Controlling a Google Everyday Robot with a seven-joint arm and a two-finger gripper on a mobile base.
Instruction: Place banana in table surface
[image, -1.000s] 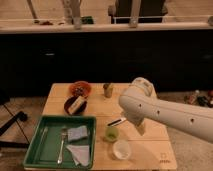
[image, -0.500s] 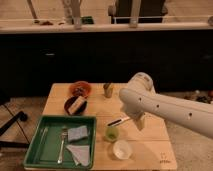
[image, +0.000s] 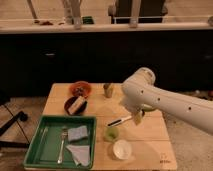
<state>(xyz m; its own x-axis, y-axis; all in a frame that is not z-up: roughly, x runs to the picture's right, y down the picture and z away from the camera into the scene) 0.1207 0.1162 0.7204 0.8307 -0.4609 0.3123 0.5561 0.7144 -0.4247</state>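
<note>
A slim pale piece that looks like the banana (image: 76, 104) lies slanted in a dark bowl (image: 68, 107) at the back left of the table surface (image: 150, 145), a light wooden top. My white arm reaches in from the right. Its gripper (image: 136, 118) hangs well above the middle right of the table, well to the right of the bowl and just past the tip of a white utensil with a black grip (image: 119, 121). The gripper stands open with nothing in it, and the forearm hides much of it.
A green tray (image: 35, 150) at the front left holds a fork (image: 62, 142), a blue cloth (image: 77, 133) and a white napkin (image: 80, 154). An orange bowl (image: 80, 88), a small metal cup (image: 108, 90), a green cup (image: 112, 133) and a white cup (image: 121, 149) stand on the table.
The arm and gripper have shifted a little up and to the left over the table. Nothing on the table has moved.
</note>
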